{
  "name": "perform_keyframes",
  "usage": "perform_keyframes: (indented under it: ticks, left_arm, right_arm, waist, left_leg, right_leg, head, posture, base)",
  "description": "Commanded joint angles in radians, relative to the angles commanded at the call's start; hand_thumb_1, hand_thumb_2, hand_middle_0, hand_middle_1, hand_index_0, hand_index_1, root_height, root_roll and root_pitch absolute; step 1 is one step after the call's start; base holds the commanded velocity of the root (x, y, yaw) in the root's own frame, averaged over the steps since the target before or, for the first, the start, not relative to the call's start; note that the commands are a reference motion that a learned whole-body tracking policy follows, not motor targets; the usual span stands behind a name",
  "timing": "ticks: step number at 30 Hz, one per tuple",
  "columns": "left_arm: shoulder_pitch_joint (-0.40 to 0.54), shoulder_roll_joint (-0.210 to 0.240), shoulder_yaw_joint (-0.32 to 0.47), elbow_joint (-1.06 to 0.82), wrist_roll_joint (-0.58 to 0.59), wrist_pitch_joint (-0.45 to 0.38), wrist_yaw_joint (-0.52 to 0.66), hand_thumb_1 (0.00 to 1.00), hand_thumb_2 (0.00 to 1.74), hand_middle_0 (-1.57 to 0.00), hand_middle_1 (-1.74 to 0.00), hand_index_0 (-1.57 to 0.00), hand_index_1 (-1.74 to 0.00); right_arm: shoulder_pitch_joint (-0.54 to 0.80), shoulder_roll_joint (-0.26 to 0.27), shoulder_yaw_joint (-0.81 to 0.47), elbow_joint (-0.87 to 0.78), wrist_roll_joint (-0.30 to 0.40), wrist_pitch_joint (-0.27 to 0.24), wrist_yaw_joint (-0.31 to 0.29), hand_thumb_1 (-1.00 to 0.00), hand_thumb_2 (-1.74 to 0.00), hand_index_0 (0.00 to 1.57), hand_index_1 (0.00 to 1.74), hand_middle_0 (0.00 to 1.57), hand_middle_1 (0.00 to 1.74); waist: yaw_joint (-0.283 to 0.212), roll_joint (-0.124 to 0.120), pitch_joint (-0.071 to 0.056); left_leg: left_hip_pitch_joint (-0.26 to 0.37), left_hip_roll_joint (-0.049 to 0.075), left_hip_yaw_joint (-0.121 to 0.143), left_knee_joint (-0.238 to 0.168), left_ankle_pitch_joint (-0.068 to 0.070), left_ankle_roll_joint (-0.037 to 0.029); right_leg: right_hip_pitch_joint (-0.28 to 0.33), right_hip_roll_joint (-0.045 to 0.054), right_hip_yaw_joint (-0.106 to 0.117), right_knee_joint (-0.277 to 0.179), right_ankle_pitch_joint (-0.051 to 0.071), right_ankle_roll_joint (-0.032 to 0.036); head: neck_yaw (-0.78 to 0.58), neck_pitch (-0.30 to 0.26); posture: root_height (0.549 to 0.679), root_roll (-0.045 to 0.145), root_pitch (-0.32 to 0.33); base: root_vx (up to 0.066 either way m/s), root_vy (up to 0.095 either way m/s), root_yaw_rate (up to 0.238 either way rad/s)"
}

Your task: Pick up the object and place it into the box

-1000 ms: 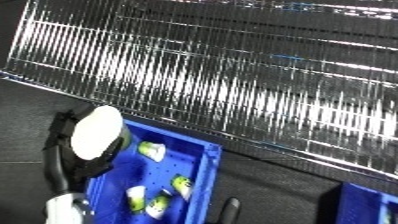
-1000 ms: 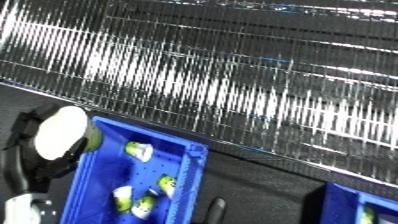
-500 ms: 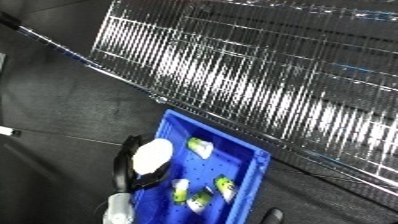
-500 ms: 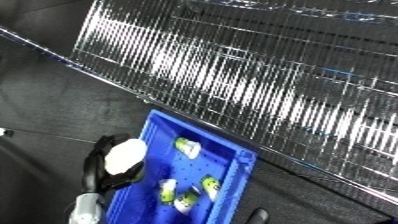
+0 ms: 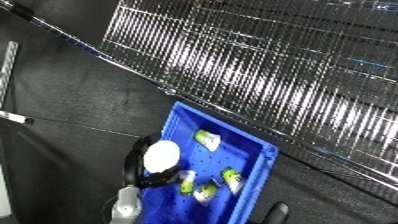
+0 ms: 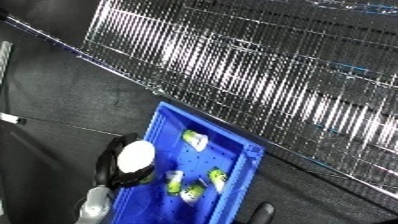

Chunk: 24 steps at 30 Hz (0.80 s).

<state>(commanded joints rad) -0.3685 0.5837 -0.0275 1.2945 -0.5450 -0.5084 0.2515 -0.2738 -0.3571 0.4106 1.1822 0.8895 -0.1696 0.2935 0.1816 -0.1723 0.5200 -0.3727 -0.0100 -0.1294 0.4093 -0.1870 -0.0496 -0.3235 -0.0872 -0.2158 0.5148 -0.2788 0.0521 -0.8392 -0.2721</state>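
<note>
Over blue bin's [image 5: 258, 170] near-left rim, left hand [image 5: 142, 165] hangs, black fingers curled around white round object [image 5: 162, 156], poised for drop. Small green-white items [image 5: 206, 139] already inside. Right hand barely visible at bottom edge; fingers' state unclear.

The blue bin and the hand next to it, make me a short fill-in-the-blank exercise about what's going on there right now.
1. The left hand holds a round ____ object, its fingers curled round it.
2. That object is at the ____ edge of the bin, seen from the robot.
3. The bin is coloured ____.
4. Behind the bin stands a ____ mesh rack.

Missing words: white; left; blue; wire
</note>
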Motion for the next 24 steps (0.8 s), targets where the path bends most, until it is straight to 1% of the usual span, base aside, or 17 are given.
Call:
perform_keyframes:
  ticks: [1, 5, 13, 16, 19, 24]
  left_arm:
    - [-0.001, -0.001, -0.001, 0.002, -0.001, 0.0, -0.005, 0.0, 0.0, 0.0, 0.0, 0.0, 0.0]
    - [-0.006, -0.003, -0.004, 0.004, -0.005, 0.004, -0.014, 0.0, 0.0, 0.0, 0.0, 0.0, 0.0]
    - [-0.008, -0.003, -0.003, 0.01, -0.02, 0.015, -0.054, 0.0, 0.0, 0.0, 0.0, 0.0, 0.0]
    - [-0.009, -0.005, 0.0, 0.012, -0.059, 0.045, -0.108, 0.0, 0.0, 0.0, 0.0, 0.0, 0.0]
    - [-0.01, -0.011, -0.003, 0.016, -0.104, 0.092, -0.188, 0.0, 0.0, 0.0, 0.0, 0.0, 0.0]
    - [-0.005, -0.031, -0.026, 0.033, -0.162, 0.179, -0.322, 0.0, 0.0, 0.0, 0.0, 0.0, 0.0]
  right_arm:
    - [-0.001, 0.0, -0.001, 0.001, -0.001, 0.003, 0.0, 0.0, 0.0, 0.0, 0.0, 0.0, 0.0]
    - [-0.001, 0.003, -0.001, 0.006, -0.003, 0.009, 0.002, 0.0, 0.0, 0.0, 0.0, 0.0, 0.0]
    - [0.003, 0.006, -0.003, 0.006, -0.001, 0.013, -0.001, 0.0, 0.0, 0.0, 0.0, 0.0, 0.0]
    - [0.006, 0.008, -0.007, 0.007, -0.003, 0.013, 0.002, 0.0, 0.0, 0.0, 0.0, 0.0, 0.0]
    - [0.008, 0.009, -0.015, 0.007, -0.005, 0.015, 0.006, 0.0, 0.0, 0.0, 0.0, 0.0, 0.0]
    - [-0.001, 0.011, -0.032, 0.004, 0.009, 0.026, 0.009, 0.0, 0.0, 0.0, 0.0, 0.0, 0.0]
  waist:
    - [0.0, 0.0, 0.0]
    - [0.001, -0.003, 0.0]
    - [0.0, -0.009, 0.0]
    - [-0.001, -0.011, 0.0]
    - [-0.004, -0.01, 0.0]
    - [-0.014, 0.001, 0.0]
  left_leg:
    - [0.0, 0.0, 0.0, -0.001, 0.0, 0.0]
    - [0.005, 0.0, -0.002, -0.008, -0.001, -0.001]
    - [0.024, 0.006, -0.001, -0.026, -0.001, -0.004]
    - [0.032, 0.007, 0.0, -0.034, -0.002, -0.0038]
    - [0.043, 0.007, 0.002, -0.044, -0.001, -0.0036]
    - [0.064, 0.007, 0.011, -0.061, 0.001, -0.0029]
  right_leg:
    - [0.001, -0.0002, 0.0, -0.002, 0.001, 0.0004]
    - [0.008, 0.001, -0.001, -0.015, 0.006, 0.0036]
    - [0.033, 0.0049, 0.001, -0.055, 0.023, 0.0111]
    - [0.042, 0.006, 0.002, -0.068, 0.028, 0.0139]
    - [0.052, 0.0064, 0.003, -0.083, 0.034, 0.0177]
    - [0.068, 0.0055, 0.007, -0.107, 0.045, 0.0242]
  head:
    - [0.002, 0.001]
    - [0.013, 0.004]
    - [0.02, 0.005]
    - [0.027, 0.008]
    - [0.048, 0.008]
    - [0.08, 0.001]
  posture:
    - [0.659, 0.033, 0.082]
    - [0.66, 0.031, 0.082]
    - [0.663, 0.027, 0.077]
    - [0.663, 0.025, 0.075]
    - [0.664, 0.024, 0.073]
    - [0.665, 0.022, 0.067]
  base:
    - [-0.015, 0.01, 0.003]
    - [-0.019, 0.008, 0.002]
    - [-0.016, 0.003, -0.004]
    - [-0.015, -0.003, 0.0]
    - [-0.016, -0.006, 0.01]
    - [-0.031, 0.004, -0.042]
